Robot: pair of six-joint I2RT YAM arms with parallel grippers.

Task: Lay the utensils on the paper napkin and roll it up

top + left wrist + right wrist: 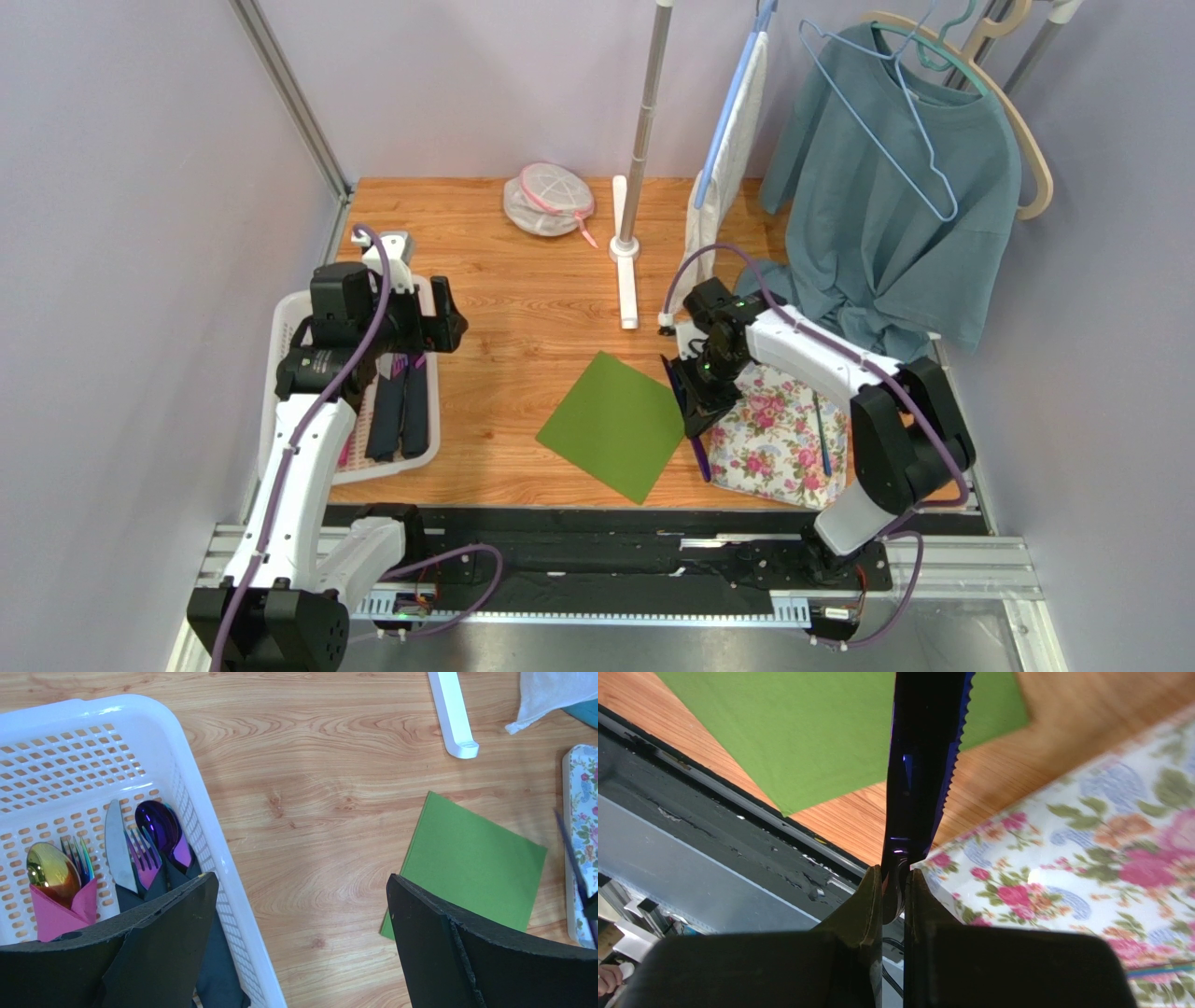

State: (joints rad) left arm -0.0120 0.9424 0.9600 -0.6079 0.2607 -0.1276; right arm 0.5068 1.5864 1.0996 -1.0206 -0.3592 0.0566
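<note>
Right gripper, fingers pinched nearly shut on the middle of a blue-purple knife, holds it over the gap between the green paper napkin and the floral mat. We judge the knife stiff, glossy and apt to swivel. The napkin, flat on the smooth wooden worktop, looks flimsy and is best taken by a corner. Left gripper, fingers wide and empty, hovers by the white basket; grey walls stand close.
</note>
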